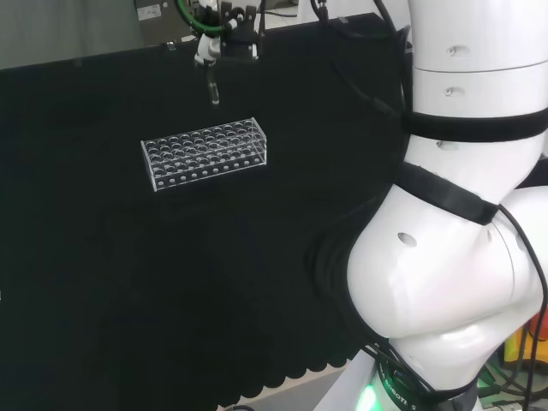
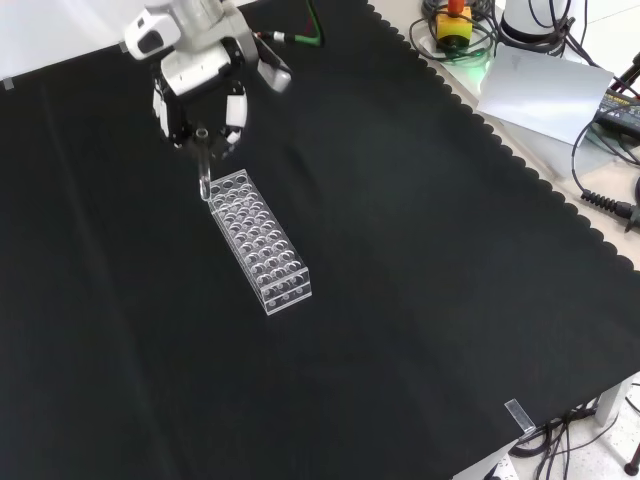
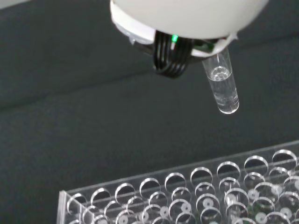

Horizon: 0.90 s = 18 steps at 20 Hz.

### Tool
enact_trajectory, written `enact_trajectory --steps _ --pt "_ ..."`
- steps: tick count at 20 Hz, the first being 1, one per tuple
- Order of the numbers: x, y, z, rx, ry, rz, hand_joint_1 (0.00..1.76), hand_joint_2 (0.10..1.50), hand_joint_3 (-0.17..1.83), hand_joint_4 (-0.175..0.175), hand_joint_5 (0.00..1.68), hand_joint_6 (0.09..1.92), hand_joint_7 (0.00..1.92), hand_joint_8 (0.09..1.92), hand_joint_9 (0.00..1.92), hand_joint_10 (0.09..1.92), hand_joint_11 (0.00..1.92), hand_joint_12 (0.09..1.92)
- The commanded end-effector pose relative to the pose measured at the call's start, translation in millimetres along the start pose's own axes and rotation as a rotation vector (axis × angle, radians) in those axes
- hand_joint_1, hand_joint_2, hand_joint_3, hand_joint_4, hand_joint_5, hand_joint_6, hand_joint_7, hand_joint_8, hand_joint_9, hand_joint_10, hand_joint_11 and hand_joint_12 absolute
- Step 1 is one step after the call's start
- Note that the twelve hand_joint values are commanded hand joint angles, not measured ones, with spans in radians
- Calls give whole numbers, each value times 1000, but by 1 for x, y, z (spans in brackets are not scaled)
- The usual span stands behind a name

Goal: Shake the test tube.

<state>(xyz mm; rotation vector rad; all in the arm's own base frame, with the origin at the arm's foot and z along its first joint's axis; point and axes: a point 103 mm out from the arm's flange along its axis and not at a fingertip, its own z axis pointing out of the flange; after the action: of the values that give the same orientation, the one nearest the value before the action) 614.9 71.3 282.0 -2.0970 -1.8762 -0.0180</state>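
A clear test tube with a little clear liquid hangs upright from the hand, whose fingers are curled around its top. In the front view the test tube points down just above the far end of a clear plastic rack. In the head view the hand is above and behind the rack, with the test tube hanging clear of it. The rack's holes look empty.
The scalloped edge of the black cloth runs along the right of the front view, with cables and a grey sheet beyond it. The arm's white links stand at the right of the head view.
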Motion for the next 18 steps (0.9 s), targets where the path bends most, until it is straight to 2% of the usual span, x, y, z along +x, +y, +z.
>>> enact_trajectory --steps 1,4,7,16,18 --pt "-3 -9 -34 -35 13 6 1431 573 781 -175 1245 724 1318 853 1283 596 930 1161" --pt "1 -13 -37 -36 13 0 1431 571 783 -175 1245 724 1319 853 1284 596 930 1162" --pt "16 -19 -36 -31 15 -22 1431 571 784 -175 1246 724 1319 852 1284 596 930 1162" --pt "94 -37 -24 -10 50 -153 1431 569 786 -175 1247 724 1320 851 1285 596 933 1164" --pt "106 -42 -24 -8 60 -167 1431 569 787 -175 1247 724 1320 851 1285 596 934 1164"
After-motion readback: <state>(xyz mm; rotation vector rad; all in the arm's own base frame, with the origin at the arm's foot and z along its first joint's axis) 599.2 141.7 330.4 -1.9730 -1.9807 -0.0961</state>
